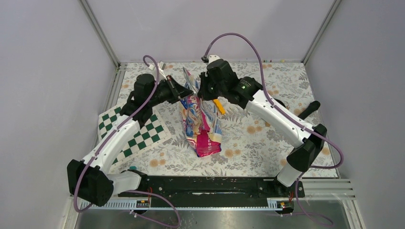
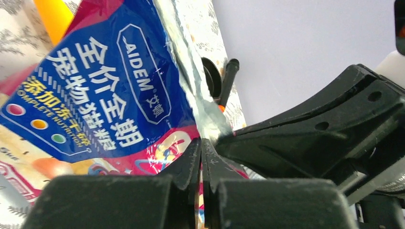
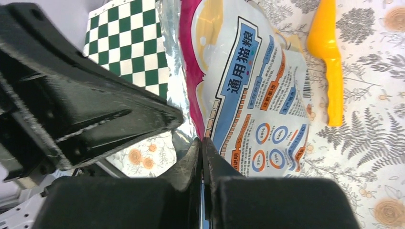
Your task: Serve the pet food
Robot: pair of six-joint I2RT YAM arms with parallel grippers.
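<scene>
Glossy pink-blue bag (image 1: 200,125) lies on desk (image 1: 267,138) w/ L gripper (image 2: 200,143) & R gripper (image 3: 202,141) each clamped on its far top edge, pet food unseen, prob. inside, so opening step; next: pull edges apart, then take orange scoop (image 3: 327,62) just right of bag.

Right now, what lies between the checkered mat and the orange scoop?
The pet food bag lies between the checkered mat and the orange scoop; the right wrist view shows this plainly.
</scene>
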